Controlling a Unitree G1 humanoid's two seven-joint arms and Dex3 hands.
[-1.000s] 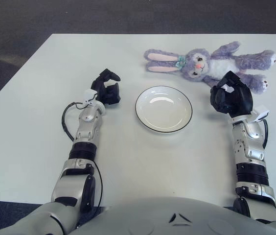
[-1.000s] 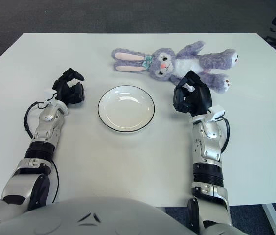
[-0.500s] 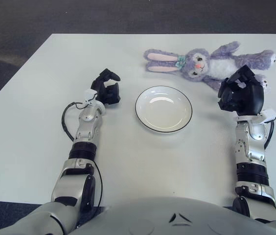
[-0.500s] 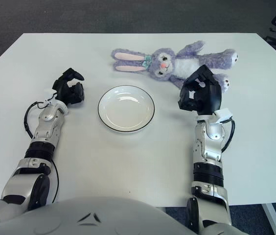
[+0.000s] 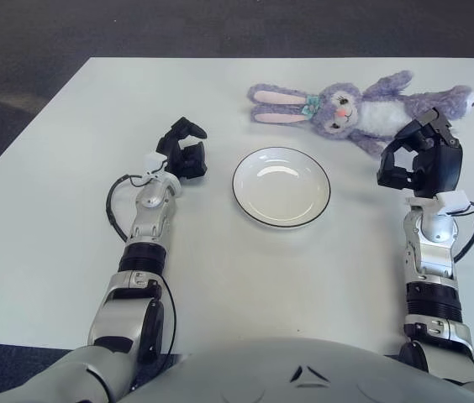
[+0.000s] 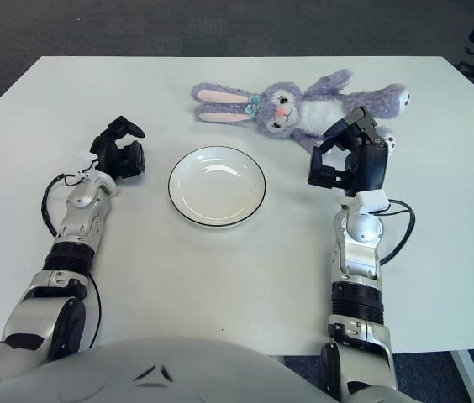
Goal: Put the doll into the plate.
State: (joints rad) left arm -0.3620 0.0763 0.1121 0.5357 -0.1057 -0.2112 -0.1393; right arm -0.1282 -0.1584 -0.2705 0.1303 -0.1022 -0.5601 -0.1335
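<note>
Left eye view: we see a white surface [image 5: 69, 210] carrying the things.
Doll: the purple rabbit doll [image 5: 359, 107] lies on its back at the far side, behind the plate [image 5: 281, 186], not in it.
Right hand: our right hand [image 5: 419, 158] hangs just in front of the doll's legs, fingers [image 5: 435, 128] spread, holding nothing.
Left hand: our left hand [image 5: 183, 151] shows left of the plate, fingers loosely curled and holding nothing.
</note>
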